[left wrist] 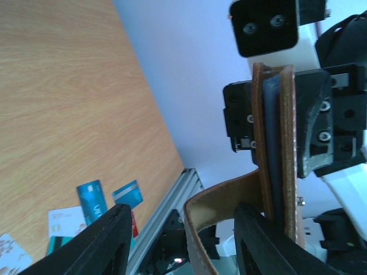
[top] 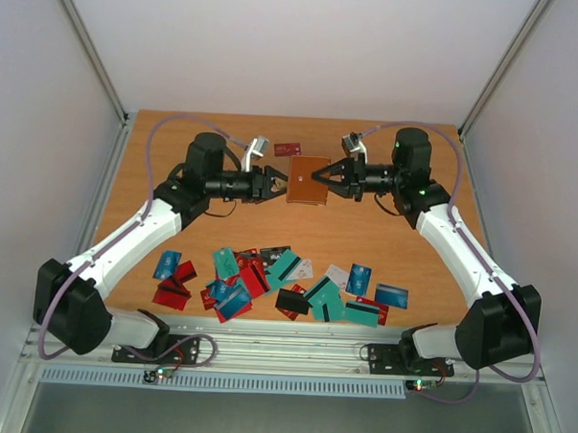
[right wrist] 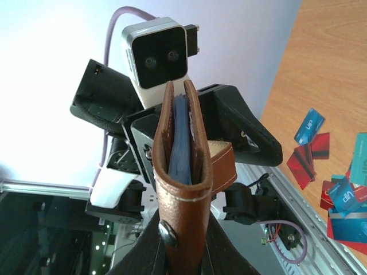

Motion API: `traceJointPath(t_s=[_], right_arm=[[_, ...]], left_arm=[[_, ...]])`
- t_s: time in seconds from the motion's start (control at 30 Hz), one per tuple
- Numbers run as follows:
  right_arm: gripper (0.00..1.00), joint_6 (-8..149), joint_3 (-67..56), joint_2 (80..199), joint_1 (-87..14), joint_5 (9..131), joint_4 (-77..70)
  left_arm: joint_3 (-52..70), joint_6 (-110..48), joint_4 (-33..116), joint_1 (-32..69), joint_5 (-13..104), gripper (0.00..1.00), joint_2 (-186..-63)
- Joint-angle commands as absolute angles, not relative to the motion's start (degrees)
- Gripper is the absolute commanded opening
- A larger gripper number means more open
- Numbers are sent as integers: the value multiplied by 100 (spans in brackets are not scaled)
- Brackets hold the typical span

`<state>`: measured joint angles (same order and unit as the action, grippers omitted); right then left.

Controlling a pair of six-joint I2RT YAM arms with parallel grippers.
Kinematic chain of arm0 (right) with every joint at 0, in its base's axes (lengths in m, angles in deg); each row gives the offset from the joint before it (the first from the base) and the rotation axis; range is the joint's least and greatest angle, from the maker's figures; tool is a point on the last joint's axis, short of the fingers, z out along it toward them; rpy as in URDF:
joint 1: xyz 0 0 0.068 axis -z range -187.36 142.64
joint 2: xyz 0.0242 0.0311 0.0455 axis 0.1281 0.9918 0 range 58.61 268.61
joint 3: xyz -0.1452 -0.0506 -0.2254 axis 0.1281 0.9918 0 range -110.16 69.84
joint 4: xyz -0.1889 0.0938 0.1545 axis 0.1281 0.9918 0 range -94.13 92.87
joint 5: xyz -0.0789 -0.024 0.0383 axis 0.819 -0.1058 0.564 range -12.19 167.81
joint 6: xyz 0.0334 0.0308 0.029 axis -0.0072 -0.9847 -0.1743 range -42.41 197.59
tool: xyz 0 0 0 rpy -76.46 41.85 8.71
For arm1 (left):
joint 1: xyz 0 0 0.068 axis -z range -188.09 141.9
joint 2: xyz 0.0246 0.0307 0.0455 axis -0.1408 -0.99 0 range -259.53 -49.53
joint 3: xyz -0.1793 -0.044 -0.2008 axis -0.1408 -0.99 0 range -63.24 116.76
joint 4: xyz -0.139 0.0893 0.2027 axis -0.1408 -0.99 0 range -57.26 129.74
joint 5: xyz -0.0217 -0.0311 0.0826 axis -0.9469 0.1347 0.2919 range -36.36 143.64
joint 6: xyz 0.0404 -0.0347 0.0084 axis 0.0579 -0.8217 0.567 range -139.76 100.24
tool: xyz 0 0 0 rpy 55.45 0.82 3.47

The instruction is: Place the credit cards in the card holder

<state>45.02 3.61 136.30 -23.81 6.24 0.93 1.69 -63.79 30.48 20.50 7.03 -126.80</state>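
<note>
Credit cards [top: 285, 265] on wooden table [top: 365, 241], white walls [top: 296, 44]

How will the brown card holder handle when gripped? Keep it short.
Probably soft: the card holder looks like stitched leather, and its strap curls loose, so that may flop. Its two walls gape slightly, so a squeeze should likely close them. It looks thin, so it is probably light.

Left gripper [top: 281, 184] spread, right gripper [top: 320, 177] clamped (both arms angled inward).
</note>
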Motion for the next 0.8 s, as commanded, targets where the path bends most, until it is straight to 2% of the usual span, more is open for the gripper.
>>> traceJointPath(t_s=[0.0, 0.07, 0.23, 0.3, 0.43, 0.57, 0.6, 0.63, 0.7, 0.77], right_arm=[[2, 4077, 437, 13568, -2424, 442, -588], [3, 4088, 428, 13581, -2424, 438, -597], [4, 4136, 419, 13598, -2424, 447, -577], [6, 4165, 427, 13604, -2424, 455, -547], [8, 4309, 400, 13613, -2424, 539, -321], [14, 4792, 241, 13621, -2379, 714, 440], [19, 4936, 198, 13632, -2368, 759, 665], [29, 5088, 158, 13638, -2356, 802, 871], [57, 5413, 61, 13664, -2329, 906, 1349], [71, 5949, -86, 13701, -2306, 1211, 2174]], left_arm=[[66, -7209, 4919, 2035, -153, 51, -12595], [-6, -7582, 5446, 2021, -312, 49, -12659], [-142, -8499, 6696, 2012, -609, 35, -12853], [-162, -8766, 6997, 2012, -671, 26, -12919], [-143, -8948, 7148, 2003, -730, 1, -12984], [-188, -8900, 6803, 1937, -591, 0, -12951], [-192, -8812, 6499, 1899, -511, 0, -12921], [-190, -8581, 6168, 1865, -424, 0, -12870], [-145, -8178, 5483, 1817, -216, 0, -12760], [47, -7586, 4492, 1802, 61, 0, -12688]])
